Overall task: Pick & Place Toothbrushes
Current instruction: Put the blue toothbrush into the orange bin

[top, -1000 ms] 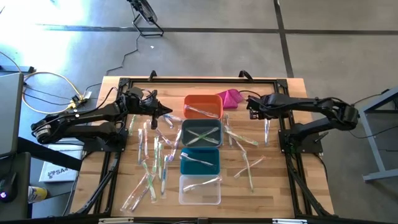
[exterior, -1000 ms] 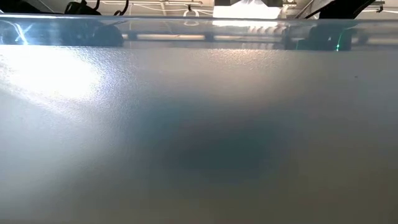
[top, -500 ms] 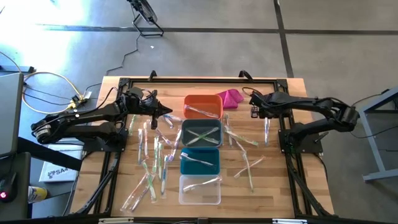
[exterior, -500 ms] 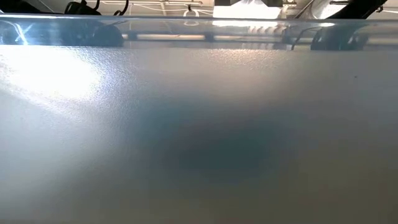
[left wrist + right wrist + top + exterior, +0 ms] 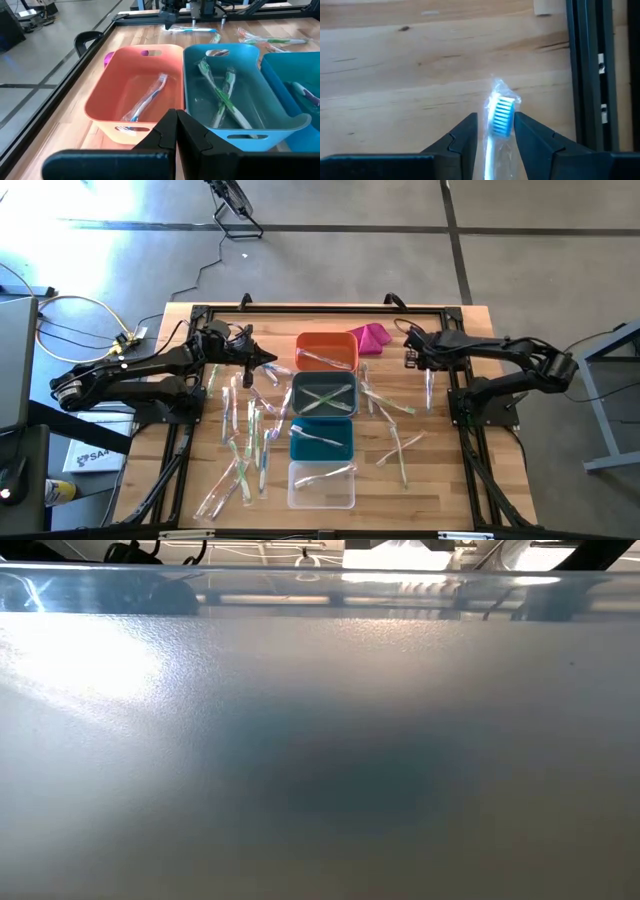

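a: right gripper is spread, one finger each side of a wrapped blue toothbrush. not pinching yet as far as i can see, gaps show on both sides.

b: where's the brush?

a: flat on the wooden table, right edge, just beside the black frame rail. high view puts it right under the right gripper.

b: axis?

a: long axis runs along the gripper's approach line, bristle head pointing away from the wrist, handle back under the fingers. so the fingers straddle it across the thin way. looks lined up for a close.

b: left arm?

a: left gripper pressed together, empty, hovering by the orange bin, well apart from that brush. right arm is clearly nearer.

b: bins?

a: orange has one brush, the grey one beside it has two crossed.
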Tool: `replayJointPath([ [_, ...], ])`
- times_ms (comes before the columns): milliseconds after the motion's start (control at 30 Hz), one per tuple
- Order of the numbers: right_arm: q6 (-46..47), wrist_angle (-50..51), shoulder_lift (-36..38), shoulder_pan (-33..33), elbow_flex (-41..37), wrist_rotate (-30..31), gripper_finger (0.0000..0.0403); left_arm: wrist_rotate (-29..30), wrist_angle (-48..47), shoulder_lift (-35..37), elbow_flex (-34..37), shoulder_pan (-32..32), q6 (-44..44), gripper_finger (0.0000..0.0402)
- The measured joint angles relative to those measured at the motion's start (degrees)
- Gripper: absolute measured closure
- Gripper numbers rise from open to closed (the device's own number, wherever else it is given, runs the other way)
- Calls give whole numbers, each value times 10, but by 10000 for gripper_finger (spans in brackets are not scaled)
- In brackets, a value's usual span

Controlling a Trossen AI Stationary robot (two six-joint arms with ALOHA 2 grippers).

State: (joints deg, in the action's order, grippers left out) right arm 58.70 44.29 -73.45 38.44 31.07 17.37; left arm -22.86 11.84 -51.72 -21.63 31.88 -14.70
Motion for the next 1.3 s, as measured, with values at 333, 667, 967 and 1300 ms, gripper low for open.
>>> replayJointPath([
  [333,-5,-18,0,3,-23,-17,288,0,0,0,0,0,0,401],
  [667,-20,-26,0,3,-23,-19,369,0,-1,0,0,0,0,401],
  [967,-50,-26,0,3,-23,-27,389,0,-15,0,0,0,0,401],
  [1300,-93,-46,3,3,-12,-80,393,0,-15,0,0,0,0,401],
])
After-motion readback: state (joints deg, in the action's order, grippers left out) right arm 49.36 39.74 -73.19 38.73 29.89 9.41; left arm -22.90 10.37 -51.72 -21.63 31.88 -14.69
